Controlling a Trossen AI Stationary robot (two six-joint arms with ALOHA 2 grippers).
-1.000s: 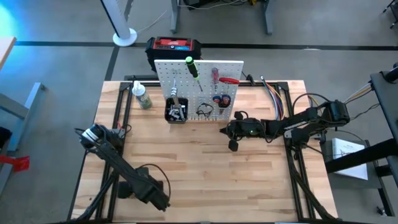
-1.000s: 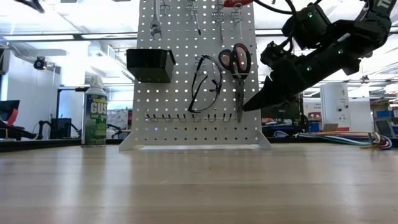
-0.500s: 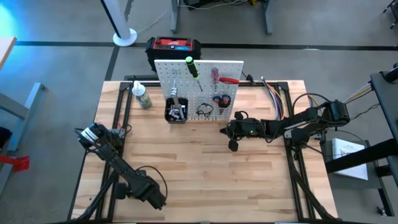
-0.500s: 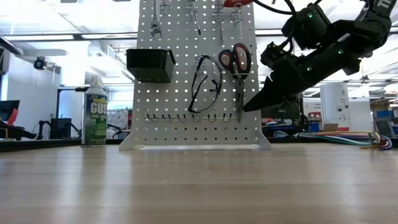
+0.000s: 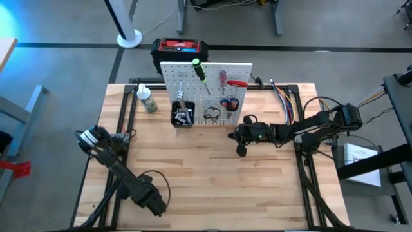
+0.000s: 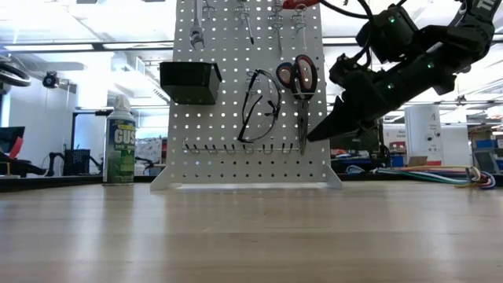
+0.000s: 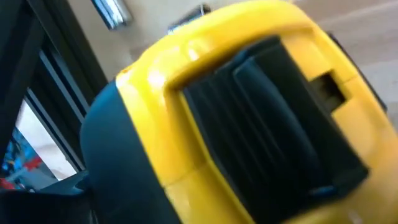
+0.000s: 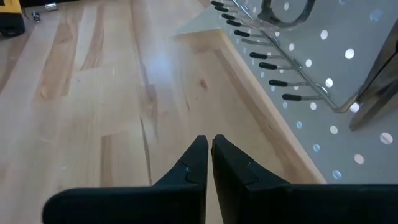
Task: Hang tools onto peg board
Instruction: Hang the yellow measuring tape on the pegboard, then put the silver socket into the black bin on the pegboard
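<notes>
The white peg board (image 5: 206, 90) stands upright at the table's far middle. On it hang a green-handled screwdriver (image 5: 198, 69), a red-handled screwdriver (image 5: 222, 78), red-handled pliers (image 6: 299, 79), black-framed glasses (image 6: 259, 106) and a wrench (image 6: 196, 35), next to a black bin (image 6: 189, 81). My right gripper (image 8: 209, 152) is shut and empty, hovering above the table just in front of the board's right lower part (image 6: 314, 135). My left gripper (image 5: 122, 136) is over the table's front left part, right at the yellow tape measure (image 7: 217, 112), which fills the left wrist view.
A green-labelled bottle (image 5: 148, 101) stands left of the board. A red-and-black box (image 5: 180, 48) sits behind the board, off the table. Coloured cables (image 5: 283, 103) lie at the far right. The bare wooden table top (image 5: 206, 174) spreads in front of the board.
My left arm has shifted a little toward the table's left edge, and its elbow has swung left with it. My right arm has kept still.
</notes>
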